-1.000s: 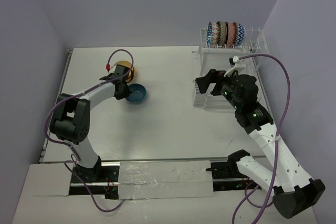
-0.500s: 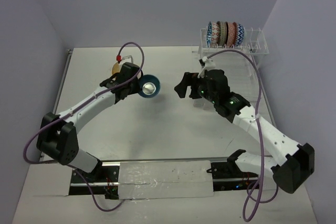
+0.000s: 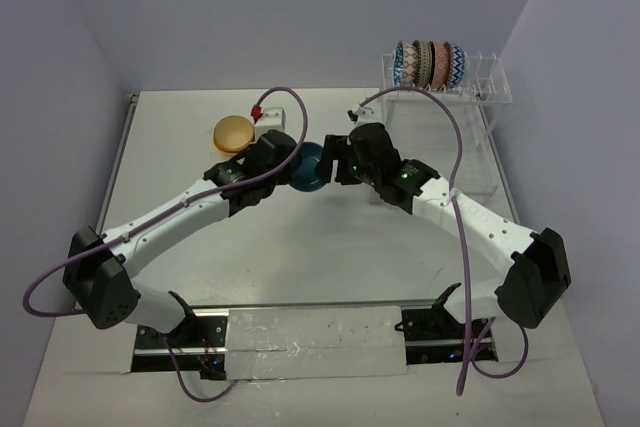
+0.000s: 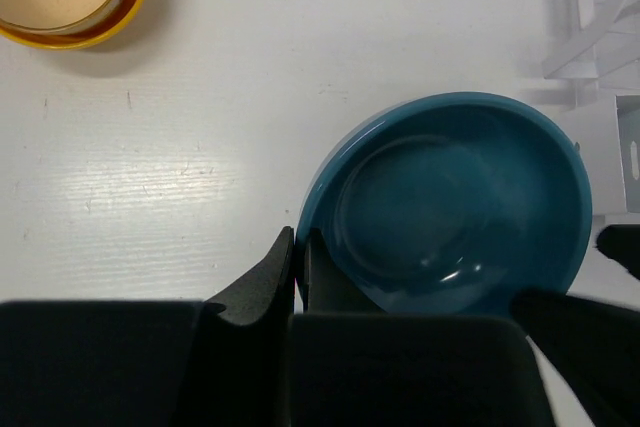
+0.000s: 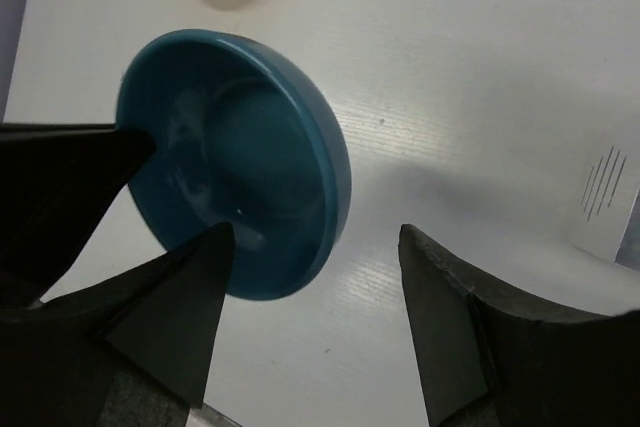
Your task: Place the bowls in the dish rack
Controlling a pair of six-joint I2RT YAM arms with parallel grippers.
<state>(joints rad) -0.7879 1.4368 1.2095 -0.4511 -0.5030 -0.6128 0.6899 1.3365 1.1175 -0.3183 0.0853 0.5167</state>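
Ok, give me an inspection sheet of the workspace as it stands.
Surface: white tabletop, no spills seen.
Job's things: plain teal round bowl held between the arms; orange-yellow round bowl on the table; patterned bowls standing on edge in the clear plastic dish rack.
Clutter: nothing seen.
Grippers: left claw shut on the teal bowl's rim; right claw open beside it.
Cables: purple cables loop over both arms.
Surroundings: lilac walls.

Teal bowl point(image 5: 235, 162) blocks right pincer point(image 5: 315, 234) ahead (bare table point(image 5: 480, 67) rightward).
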